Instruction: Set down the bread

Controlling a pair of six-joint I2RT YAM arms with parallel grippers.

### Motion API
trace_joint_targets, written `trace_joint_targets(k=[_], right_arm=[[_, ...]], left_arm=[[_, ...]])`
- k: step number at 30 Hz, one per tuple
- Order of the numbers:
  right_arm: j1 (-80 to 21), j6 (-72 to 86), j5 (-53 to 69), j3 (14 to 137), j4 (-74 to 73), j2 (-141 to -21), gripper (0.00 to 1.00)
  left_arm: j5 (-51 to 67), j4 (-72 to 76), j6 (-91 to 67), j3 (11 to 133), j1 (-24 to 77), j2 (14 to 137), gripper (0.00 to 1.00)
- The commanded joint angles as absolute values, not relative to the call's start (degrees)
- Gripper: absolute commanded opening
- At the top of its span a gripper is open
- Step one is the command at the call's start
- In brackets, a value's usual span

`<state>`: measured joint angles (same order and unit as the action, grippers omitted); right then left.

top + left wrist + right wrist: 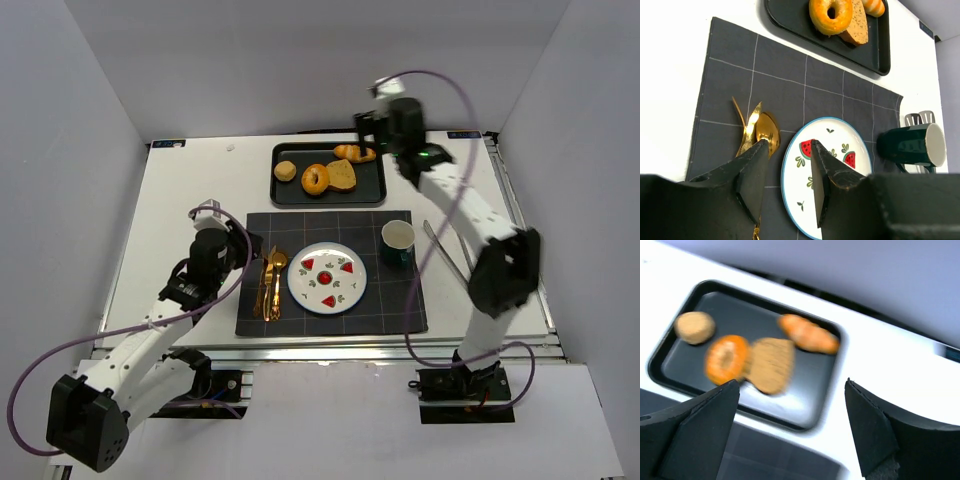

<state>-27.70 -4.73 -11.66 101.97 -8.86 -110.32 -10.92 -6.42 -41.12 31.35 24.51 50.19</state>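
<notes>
The bread (343, 175), a brown slice, lies in the black tray (300, 199) at the back and leans on an orange bagel (315, 179). In the right wrist view the bread (771, 364) lies just beyond my wide-open right gripper (791, 392), which holds nothing. That right gripper (370, 132) hovers over the tray's far right corner, by a croissant (354, 153). My left gripper (252, 246) stands open and empty above the gold cutlery (271, 283). In its own view the left gripper (786, 192) frames the left rim of the watermelon plate (840, 145).
A round bun (285, 171) lies at the tray's left end. On the dark placemat (330, 225) sit the plate (327, 277) and a green mug (397, 242) to its right. Metal tongs (446, 252) lie on the table right of the mat.
</notes>
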Motion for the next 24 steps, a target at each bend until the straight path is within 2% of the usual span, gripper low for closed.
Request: trace_joint_targets(k=[1, 2, 3, 4, 5, 6, 7, 8, 9, 10, 11, 12, 13, 14, 15, 16, 17, 24], right_arm=[[-19.18, -5.70, -7.49, 91.26, -9.85, -96.64, 0.88], [-12.81, -9.37, 4.01, 84.36, -10.10, -93.89, 0.72], [-9.00, -12.45, 12.05, 81.16, -11.15, -88.99, 0.54], [-2.00, -14.05, 23.53, 74.77, -10.99, -86.86, 0.01], [1.46, -13.63, 26.60, 72.45, -11.51, -85.10, 0.00], [4.89, -14.58, 30.37, 71.12, -13.43, -83.86, 0.00], [7.53, -16.16, 37.20, 70.23, -15.97, -82.46, 0.00], [11.30, -20.35, 38.31, 69.44, -21.56, -81.92, 0.00], [12.47, -21.52, 37.80, 67.69, -23.27, -81.39, 0.04], [13.79, -22.66, 37.71, 66.54, -24.77, -80.34, 0.29], [15.80, -23.81, 37.36, 65.23, -26.18, -79.72, 0.65], [16.34, -23.99, 35.61, 61.91, -26.37, -78.93, 0.78], [16.70, -23.39, 30.72, 59.87, -25.41, -77.01, 0.89], [16.87, -22.77, 27.80, 57.85, -23.92, -75.95, 0.89], [16.87, -20.59, 24.82, 54.35, -21.64, -74.37, 0.89], [16.70, -19.26, 18.26, 52.84, -20.06, -73.83, 0.89], [16.70, -19.07, 16.71, 51.87, -19.69, -73.57, 0.89], [14.24, -24.79, 14.07, 45.53, -17.23, -76.53, 0.89]], left_arm=[[-9.23, -4.04, -39.64, 34.80, 24.70, 52.03, 0.49], [-9.05, -3.69, -39.12, 35.15, 24.70, 52.81, 0.48], [-8.88, -3.43, -38.85, 35.42, 24.70, 53.26, 0.38], [-8.27, -2.38, -38.59, 35.51, 24.61, 53.78, 0.24], [-8.09, -1.94, -38.41, 35.42, 24.61, 54.05, 0.09], [-7.91, -1.59, -38.41, 35.42, 24.61, 54.23, 0.00], [-7.21, -0.80, -38.41, 35.25, 24.61, 54.32, 0.00], [-6.95, -0.36, -38.50, 35.16, 24.52, 54.49, 0.00], [-6.60, -0.44, -38.50, 34.90, 24.61, 54.49, 0.00], [-6.42, 1.47, -38.58, 34.37, 24.52, 54.49, 0.00], [-6.07, 1.75, -38.67, 34.19, 24.52, 54.49, 0.03], [-5.98, 2.02, -38.76, 34.02, 24.52, 54.49, 0.16], [-5.89, 1.93, -38.85, 33.75, 24.52, 54.58, 0.50], [-6.06, 1.76, -38.85, 33.84, 24.52, 54.58, 0.60], [-6.06, 1.76, -38.76, 33.84, 24.52, 54.49, 0.65], [-6.06, 2.19, -38.76, 33.40, 24.52, 54.32, 0.68], [-5.98, 2.37, -38.76, 33.22, 24.52, 54.23, 0.71], [-3.70, 3.08, -38.32, 33.13, 24.52, 55.89, 0.71]])
